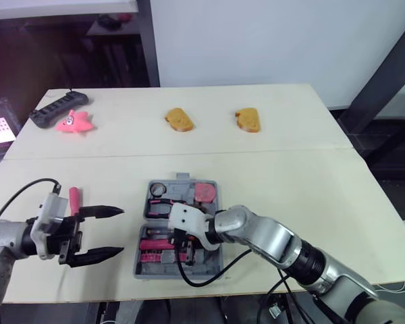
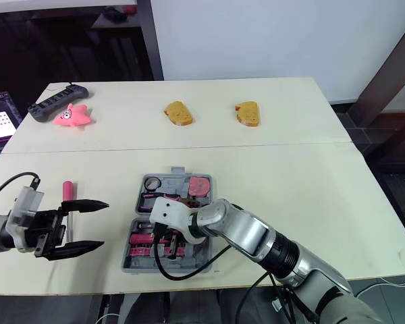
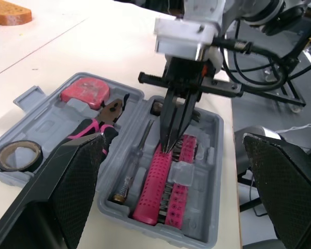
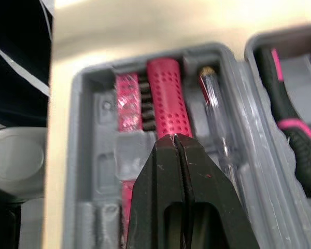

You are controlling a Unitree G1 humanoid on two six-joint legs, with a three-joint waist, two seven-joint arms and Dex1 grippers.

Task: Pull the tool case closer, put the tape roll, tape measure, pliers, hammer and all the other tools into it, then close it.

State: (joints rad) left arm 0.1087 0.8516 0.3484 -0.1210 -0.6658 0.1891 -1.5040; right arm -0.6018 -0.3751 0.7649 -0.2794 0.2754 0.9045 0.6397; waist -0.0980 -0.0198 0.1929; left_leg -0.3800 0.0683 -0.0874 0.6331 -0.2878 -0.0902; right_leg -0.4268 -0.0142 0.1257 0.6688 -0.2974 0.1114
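The grey tool case point(image 1: 209, 260) lies open near the table's front edge. Its far half holds a tape roll point(image 3: 15, 154), a red tape measure point(image 3: 85, 89) and pink-and-black pliers point(image 3: 101, 122). In the near half lie a clear-handled screwdriver point(image 3: 132, 166) and a pink dotted handle point(image 4: 168, 98). My right gripper point(image 3: 171, 146) is shut, tips pointing down onto that pink handle, nothing between its fingers. My left gripper point(image 1: 120, 231) hangs open left of the case. A pink-handled tool point(image 1: 74, 198) lies on the table just behind it.
At the back of the table are a black power strip point(image 1: 57, 108), a pink starfish toy point(image 1: 74, 121) and two slices of bread. A black cable point(image 1: 202, 278) loops from my right arm past the case's front edge.
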